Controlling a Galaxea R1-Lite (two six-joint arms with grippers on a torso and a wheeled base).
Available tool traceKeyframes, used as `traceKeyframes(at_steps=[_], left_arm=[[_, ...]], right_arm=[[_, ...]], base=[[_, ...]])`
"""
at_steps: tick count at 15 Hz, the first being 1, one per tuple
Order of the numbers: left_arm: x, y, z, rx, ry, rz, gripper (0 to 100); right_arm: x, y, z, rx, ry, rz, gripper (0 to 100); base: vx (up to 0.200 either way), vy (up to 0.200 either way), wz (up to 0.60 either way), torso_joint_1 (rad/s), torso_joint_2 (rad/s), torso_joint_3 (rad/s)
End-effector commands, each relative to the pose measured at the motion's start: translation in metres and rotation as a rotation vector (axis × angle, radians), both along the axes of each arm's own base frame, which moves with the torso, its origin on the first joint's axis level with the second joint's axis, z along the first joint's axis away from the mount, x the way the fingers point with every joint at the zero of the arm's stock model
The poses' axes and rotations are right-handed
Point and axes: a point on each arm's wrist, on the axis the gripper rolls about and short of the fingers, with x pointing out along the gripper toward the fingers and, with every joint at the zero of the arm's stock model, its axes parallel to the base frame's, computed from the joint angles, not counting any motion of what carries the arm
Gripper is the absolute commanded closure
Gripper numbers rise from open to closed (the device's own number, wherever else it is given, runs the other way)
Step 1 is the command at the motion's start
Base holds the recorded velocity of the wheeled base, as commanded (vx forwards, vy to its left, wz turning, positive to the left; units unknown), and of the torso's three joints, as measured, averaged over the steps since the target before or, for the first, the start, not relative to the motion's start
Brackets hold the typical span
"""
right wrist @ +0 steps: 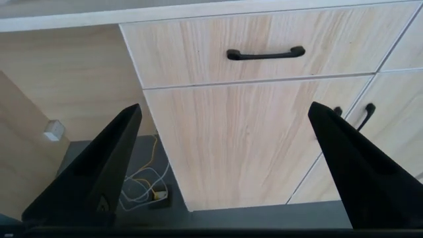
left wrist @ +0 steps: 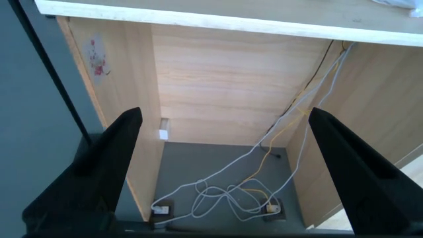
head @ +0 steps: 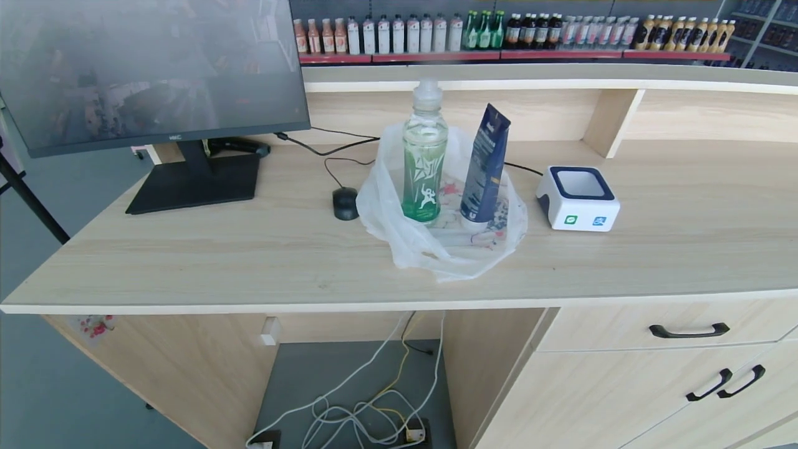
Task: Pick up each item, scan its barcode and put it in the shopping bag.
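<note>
Bright, even light in head view. Soft, faint shadows on countertop (head: 187, 262) beside shopping bag (head: 399, 237). Hazy reflections across monitor screen (head: 149, 68), upper left. Dimmer below countertop, lower centre.

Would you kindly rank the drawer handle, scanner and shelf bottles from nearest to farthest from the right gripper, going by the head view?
Right gripper is low before the counter.
1. Drawer handle, on its front.
2. Scanner, on top, right side.
3. Shelf bottles, behind it.
</note>
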Motion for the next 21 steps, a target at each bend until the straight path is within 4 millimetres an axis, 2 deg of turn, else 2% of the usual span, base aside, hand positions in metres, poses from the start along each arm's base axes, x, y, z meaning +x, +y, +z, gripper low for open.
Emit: traceKeyframes(at_steps=[1,19,21], left_arm=[[0.0000,0.0000,0.0000,-0.002,0.000,0.000,0],[0.0000,0.0000,0.0003,-0.014,-0.003,0.003,0],[0.0000,0.0001,0.0003,-0.014,-0.003,0.001,0]], right_arm=[[0.0003,0.0000,0.0001,0.002,0.004,-0.001,0],[0.0002,0.0000,0.0000,-0.009,0.003,-0.001,0],[0.0002,0.0000,0.0000,-0.007,0.003,-0.001,0]], base=[[0.000,-0.200,0.00,-0.002,0.00,0.007],[0.000,-0.200,0.00,0.002,0.00,0.003],[0.000,0.000,0.00,0.000,0.00,0.000]])
